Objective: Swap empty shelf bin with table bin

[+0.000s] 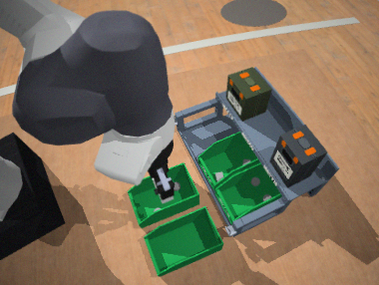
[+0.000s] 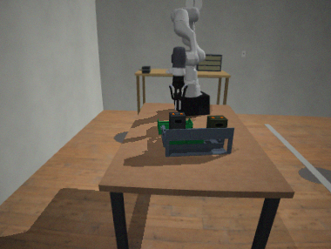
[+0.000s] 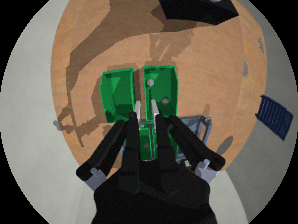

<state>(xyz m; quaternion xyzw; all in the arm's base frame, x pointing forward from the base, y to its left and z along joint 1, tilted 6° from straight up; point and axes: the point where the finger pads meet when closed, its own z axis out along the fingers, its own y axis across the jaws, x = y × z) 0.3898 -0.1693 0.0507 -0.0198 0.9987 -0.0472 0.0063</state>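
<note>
Two green open bins stand on the table beside the grey shelf [image 1: 254,159]. One looks empty. The other holds small grey parts and also shows in the wrist view [image 3: 161,90], to the right of the empty bin [image 3: 116,92]. My gripper [image 1: 165,191] hangs above the bin with parts, over its left wall in the wrist view [image 3: 147,106]. Its fingers stand a little apart with nothing between them. In the exterior view the gripper [image 2: 177,102] is clearly above the table.
Two more green bins with parts [image 1: 226,156] [image 1: 246,189] sit in the shelf, open fronts out. The shelf place beside them [image 1: 204,131] has no bin. Two dark boxes [image 1: 248,95] [image 1: 297,156] stand on the shelf's rear board. The black robot base [image 1: 25,199] is at the left.
</note>
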